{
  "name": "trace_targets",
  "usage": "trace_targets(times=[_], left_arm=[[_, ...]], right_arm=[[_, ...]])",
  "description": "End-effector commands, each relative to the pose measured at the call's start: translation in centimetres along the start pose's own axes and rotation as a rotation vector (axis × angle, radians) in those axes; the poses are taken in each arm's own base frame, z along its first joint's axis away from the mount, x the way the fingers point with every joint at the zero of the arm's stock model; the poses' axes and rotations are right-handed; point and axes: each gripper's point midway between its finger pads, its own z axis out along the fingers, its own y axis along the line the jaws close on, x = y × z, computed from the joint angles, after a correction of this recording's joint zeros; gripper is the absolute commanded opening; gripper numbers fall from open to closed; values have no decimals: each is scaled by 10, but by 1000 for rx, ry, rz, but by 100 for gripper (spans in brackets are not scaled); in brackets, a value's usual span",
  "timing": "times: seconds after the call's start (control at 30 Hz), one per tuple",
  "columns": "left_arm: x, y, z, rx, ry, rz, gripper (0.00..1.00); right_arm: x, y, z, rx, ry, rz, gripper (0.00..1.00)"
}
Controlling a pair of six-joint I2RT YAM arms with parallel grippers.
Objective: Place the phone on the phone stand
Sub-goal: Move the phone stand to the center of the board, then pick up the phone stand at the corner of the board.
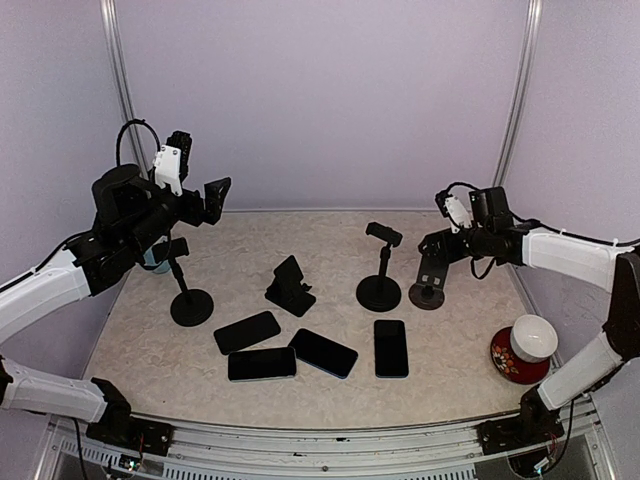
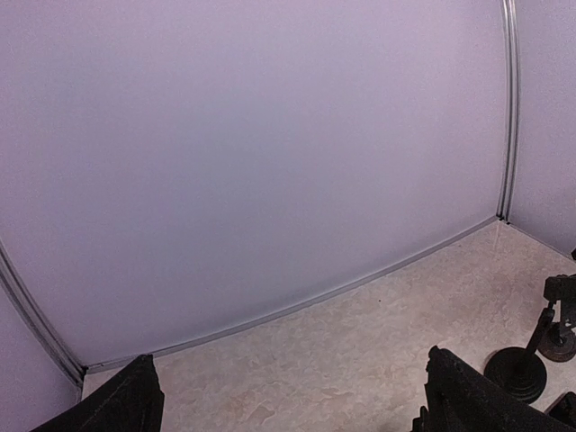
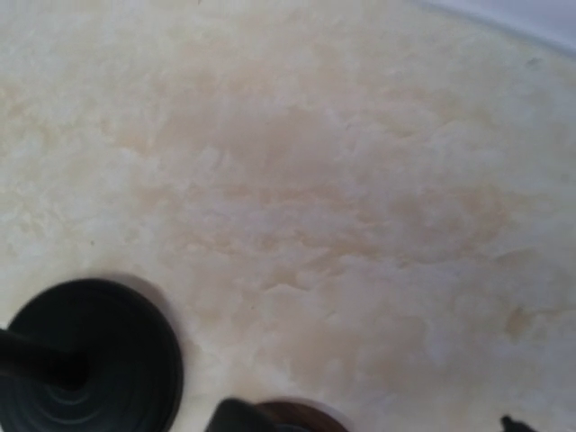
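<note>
Several dark phones lie flat on the front half of the table, among them one at the left (image 1: 246, 331) and one with a blue edge at the right (image 1: 391, 348). A folding phone stand (image 1: 290, 287) sits mid-table. Pole stands with clamps rise at the left (image 1: 190, 300) and centre (image 1: 380, 285) (image 3: 85, 360). My left gripper (image 1: 205, 200) (image 2: 297, 409) is open, raised at the back left, holding nothing. My right gripper (image 1: 433, 262) (image 3: 373, 423) is open just above a small dark round stand base (image 1: 427, 296) (image 3: 297, 421), its fingers wide apart and holding nothing.
A white bowl on a red saucer (image 1: 528, 345) stands at the front right. Lilac walls close the table at the back and both sides. In the left wrist view the centre pole stand (image 2: 522, 369) shows at the lower right.
</note>
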Motion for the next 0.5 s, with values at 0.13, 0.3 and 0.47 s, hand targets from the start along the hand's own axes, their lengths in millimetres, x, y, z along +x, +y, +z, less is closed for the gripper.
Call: trace_targets(times=[0.13,0.3,0.47], left_arm=[[0,0,1,-12,-10,13,99],[0,1,1,-17,-9,15,99],[0,0,1,-16,-11,15,99]], right_arm=[[-19,26,-45,29,-45,-28,100],[-7,68,-57,-23,-7,-56,100],[13,78,-62,12,29,-10,100]])
